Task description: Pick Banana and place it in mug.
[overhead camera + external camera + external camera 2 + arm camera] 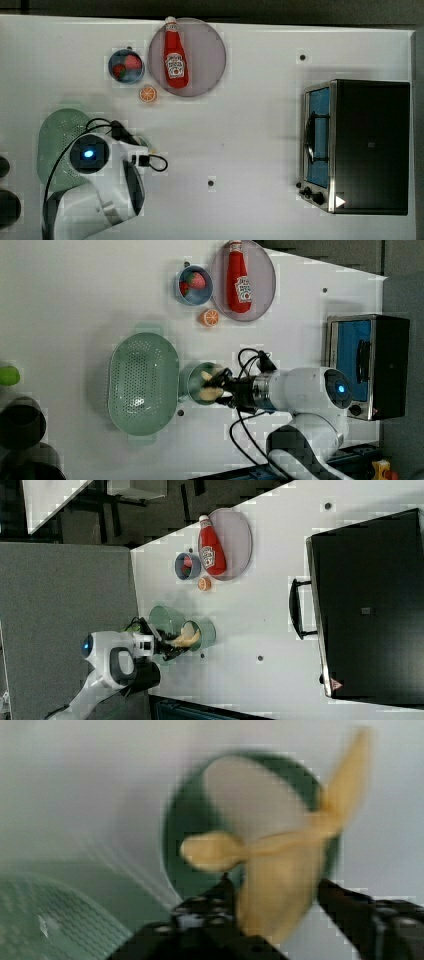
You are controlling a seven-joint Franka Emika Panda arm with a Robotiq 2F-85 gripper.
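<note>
The pale yellow banana hangs over the mouth of the pale green mug. It lies between the spread fingers of my gripper, which is open. In the left view the banana sits at the mug's opening, with the gripper just to the left view's right of it. The right view shows the banana reaching from the gripper into the mug. Whether the fingers still touch the banana is unclear.
A green perforated colander stands right beside the mug. Farther off are an orange slice, a blue bowl of red fruit and a ketchup bottle on a grey plate. A toaster oven stands at the left view's right.
</note>
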